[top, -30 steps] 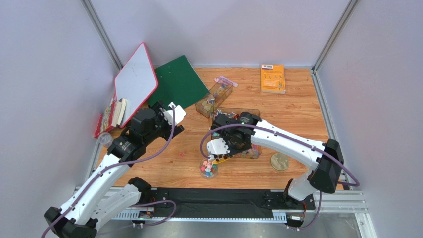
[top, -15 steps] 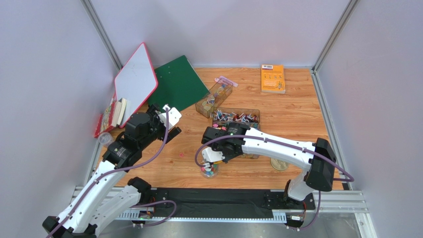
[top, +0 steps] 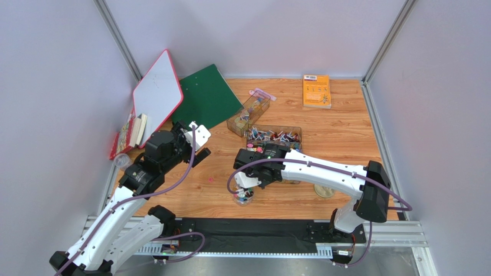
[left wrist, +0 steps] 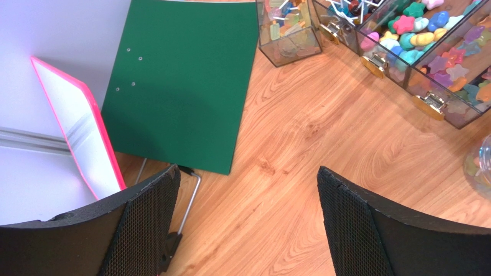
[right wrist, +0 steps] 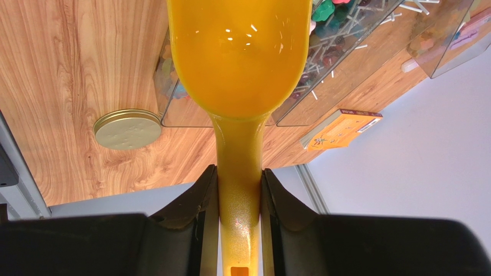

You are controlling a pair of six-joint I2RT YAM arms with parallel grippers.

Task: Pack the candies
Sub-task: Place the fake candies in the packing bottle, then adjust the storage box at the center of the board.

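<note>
Small bright candies (left wrist: 429, 40) fill a clear compartment box (top: 275, 138) at mid-table. More candies lie in a small clear jar (top: 242, 197) near the front edge; the jar's side shows in the left wrist view (left wrist: 481, 167). My right gripper (top: 249, 183) hangs just above the jar and is shut on the handle of the yellow scoop (right wrist: 242, 52); its jaws (right wrist: 239, 178) press both sides of the handle. I cannot see inside the scoop. My left gripper (top: 196, 144) is open and empty (left wrist: 248, 172) above bare wood, left of the box.
A gold lid (top: 324, 190) lies right of the jar, also in the right wrist view (right wrist: 128, 129). A green folder (top: 208, 95), a pink-edged whiteboard (top: 157, 95), a second clear box (top: 248, 114) and an orange book (top: 317, 91) lie behind. One pink candy (top: 210, 179) lies on the wood.
My right gripper has turned a little with the scoop. My left gripper has drawn back slightly.
</note>
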